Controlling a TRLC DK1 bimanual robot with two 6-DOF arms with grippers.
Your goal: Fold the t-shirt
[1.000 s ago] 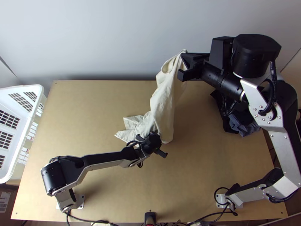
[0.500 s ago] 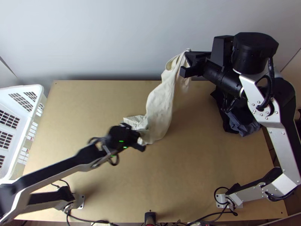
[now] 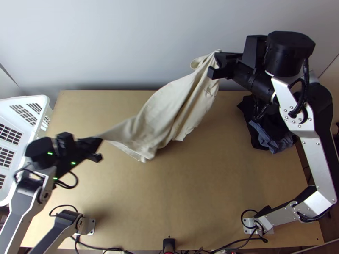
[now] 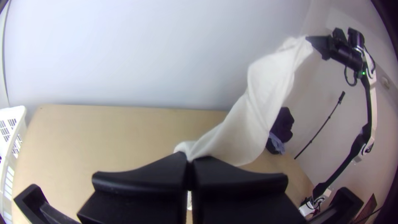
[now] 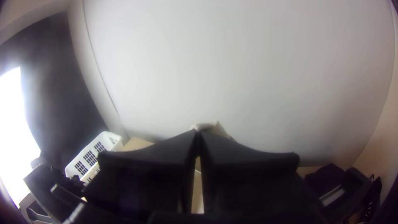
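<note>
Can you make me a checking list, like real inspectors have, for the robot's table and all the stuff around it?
Surface: light wooden table.
Job's things: cream t-shirt, creased and pulled slantwise between both grippers, not folded.
Clutter: white basket at the table's left edge; heap of dark and blue-grey cloth at the right.
Left gripper: jaws shut on one end of the t-shirt.
Right gripper: jaws shut on the raised end.
Cables: black cable along the near edge.
Surroundings: pale wall behind the table.
</note>
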